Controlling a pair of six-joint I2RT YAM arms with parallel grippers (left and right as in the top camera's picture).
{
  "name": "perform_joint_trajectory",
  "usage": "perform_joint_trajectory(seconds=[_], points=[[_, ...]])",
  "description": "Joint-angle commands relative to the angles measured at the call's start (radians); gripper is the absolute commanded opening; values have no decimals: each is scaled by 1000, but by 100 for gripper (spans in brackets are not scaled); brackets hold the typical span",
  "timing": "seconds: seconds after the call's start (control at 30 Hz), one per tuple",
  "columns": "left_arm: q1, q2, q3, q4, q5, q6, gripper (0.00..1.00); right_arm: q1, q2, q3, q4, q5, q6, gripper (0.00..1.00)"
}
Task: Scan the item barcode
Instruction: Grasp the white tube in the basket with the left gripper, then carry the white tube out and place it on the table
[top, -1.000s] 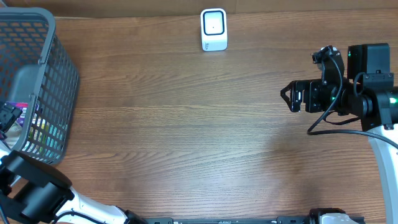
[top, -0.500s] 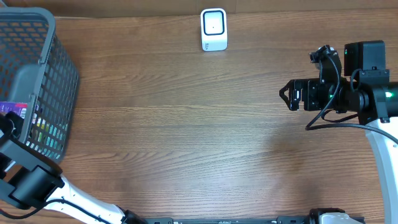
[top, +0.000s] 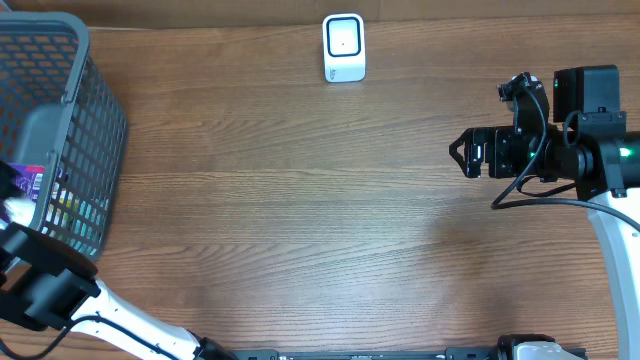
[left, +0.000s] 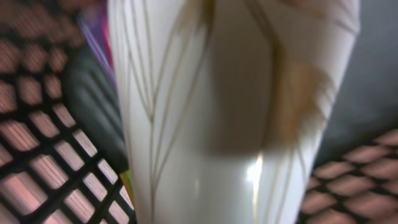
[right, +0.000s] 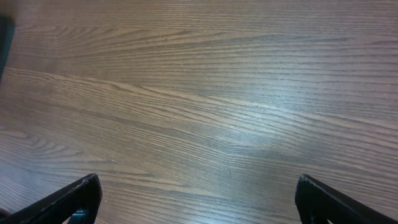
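Since the white packet (left: 230, 112) with thin gold lines fills the left wrist view, blurred and very close, the left gripper (top: 10, 220) appears to be pressed shut on it inside the grey mesh basket (top: 95, 120) at 9 o'clock on the table (top: 300, 200). Its 2 fingers are not visible themselves, so how deep or square the pinch sits cannot be told. Other coloured items lie beside the packet in the basket.

The step in hand looks like lifting the packet out. It is best raised straight up until it is above the basket rim, then carried toward the white scanner (top: 344, 47) standing at 12 o'clock near the far table edge. A sideways pull too soon could catch the packet on the mesh wall or drag its neighbours along.

No barcode shows on the face in view. The packet will probably need turning, so a slow wrist roll in front of the scanner window should help, and a soft pack may sag or slip in a shallow pinch.

The right gripper (top: 462, 155) hovers at 3 o'clock over bare wood with its fingers spread wide and holding nothing, well apart from both scanner and basket. It is free to take a handover if the left wrist cannot present the code.
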Motion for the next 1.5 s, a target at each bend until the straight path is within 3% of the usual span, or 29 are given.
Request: perform_joint_trajectory(seconds=[0.0, 0.2, 0.33, 0.5, 0.7, 0.8, 0.87, 0.9, 0.97, 1.1, 1.37, 1.47], points=[[-39, -59, 244, -55, 109, -23, 4, 4, -3, 29, 6, 3, 2, 100], [-167, -177, 473, -131, 114, 28, 4, 4, -3, 29, 13, 3, 2, 100], [-297, -262, 474, -131, 88, 95, 4, 4, -3, 29, 13, 3, 3, 100], [-501, -246, 445, -172, 362, 289, 4, 4, -3, 29, 23, 3, 2, 100], [-761, -122, 317, -230, 381, 282, 4, 4, -3, 29, 26, 3, 2, 100], [-892, -37, 212, -201, 229, 98, 4, 4, -3, 29, 26, 3, 2, 100], [-959, 10, 167, -190, -19, -122, 4, 4, -3, 29, 25, 3, 2, 100], [-1006, 45, 145, -196, -218, -261, 4, 4, -3, 29, 25, 3, 2, 100], [-1056, 86, 124, -204, -412, -390, 4, 4, -3, 29, 25, 3, 2, 100], [-1163, 187, 97, -203, -657, -555, 4, 4, -3, 29, 25, 10, 2, 100], [-1266, 354, 97, -243, -745, -814, 4, 4, -3, 29, 25, 10, 2, 100], [-1288, 401, 97, -255, -733, -837, 4, 4, -3, 29, 25, 10, 2, 100]])
